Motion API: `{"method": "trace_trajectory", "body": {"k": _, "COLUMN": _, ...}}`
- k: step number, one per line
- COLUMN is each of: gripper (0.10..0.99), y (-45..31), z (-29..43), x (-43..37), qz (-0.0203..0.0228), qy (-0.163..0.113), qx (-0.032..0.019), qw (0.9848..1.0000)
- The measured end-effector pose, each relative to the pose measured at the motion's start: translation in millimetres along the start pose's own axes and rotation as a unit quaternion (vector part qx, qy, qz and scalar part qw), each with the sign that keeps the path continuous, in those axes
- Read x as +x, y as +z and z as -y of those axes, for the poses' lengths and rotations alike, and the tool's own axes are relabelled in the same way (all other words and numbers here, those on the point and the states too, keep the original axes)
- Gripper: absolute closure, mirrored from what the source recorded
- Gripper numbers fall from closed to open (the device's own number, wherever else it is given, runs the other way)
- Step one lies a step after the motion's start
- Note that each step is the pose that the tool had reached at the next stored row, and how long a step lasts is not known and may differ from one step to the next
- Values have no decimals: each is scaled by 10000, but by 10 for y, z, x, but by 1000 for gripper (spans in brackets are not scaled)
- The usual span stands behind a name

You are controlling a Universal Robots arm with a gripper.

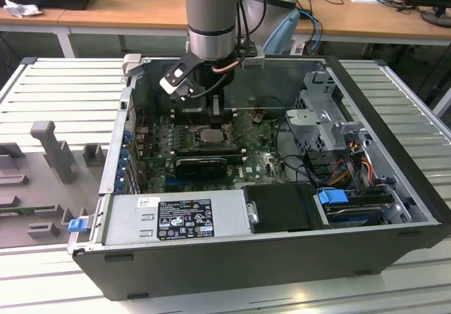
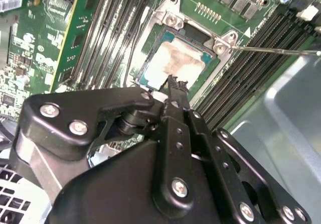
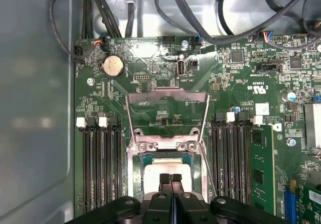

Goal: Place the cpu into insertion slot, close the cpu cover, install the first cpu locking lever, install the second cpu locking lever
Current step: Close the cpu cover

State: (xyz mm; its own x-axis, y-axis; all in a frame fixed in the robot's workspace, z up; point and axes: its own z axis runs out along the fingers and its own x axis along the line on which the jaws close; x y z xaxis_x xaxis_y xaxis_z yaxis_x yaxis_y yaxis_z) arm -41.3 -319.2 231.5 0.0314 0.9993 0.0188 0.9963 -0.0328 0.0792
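Ribbed metal tabletop (image 1: 63, 89) with wooden office desks (image 1: 127, 11) behind it, and an open computer case (image 1: 282, 254) lying on its side in the middle. The arm (image 1: 211, 11) reaches straight down into the case, over the socket area of the motherboard (image 3: 241, 83).

So the cpu (image 3: 168, 166) looks seated already. It lies flat in the socket between the two banks of memory slots (image 3: 100, 169), with a smeary pale top. The pincer (image 3: 170, 184) hangs right above its near edge, fingertips pressed together with nothing between them, so I'd say it has let go of the chip. I can't tell whether the tips touch the chip or just hover.

The cpu cover (image 3: 168, 94) is not yet closed. The frame is flipped back off the socket, on the far side from the pincer. A thin locking lever (image 2: 273, 48) sticks out sideways, unlatched.

My read: placing is done and the cover step is the one in hand. It calls for getting the tips onto that frame's free edge and swinging it over on its hinge without nudging the chip or snagging the lever.
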Motion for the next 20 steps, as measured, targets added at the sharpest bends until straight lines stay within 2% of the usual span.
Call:
{"method": "trace_trajectory", "body": {"k": 7, "gripper": 980, "y": -85, "z": -7, "x": 2, "qz": 0, "qy": 0, "qx": 0, "qw": 10000}}
{"method": "trace_trajectory", "body": {"k": 11, "gripper": 980, "y": -165, "z": -13, "x": 3, "qz": 0, "qy": 0, "qx": 0, "qw": 10000}}
{"method": "trace_trajectory", "body": {"k": 20, "gripper": 980, "y": -217, "z": -18, "x": 4, "qz": 0, "qy": -1, "qx": 0, "qw": 10000}}
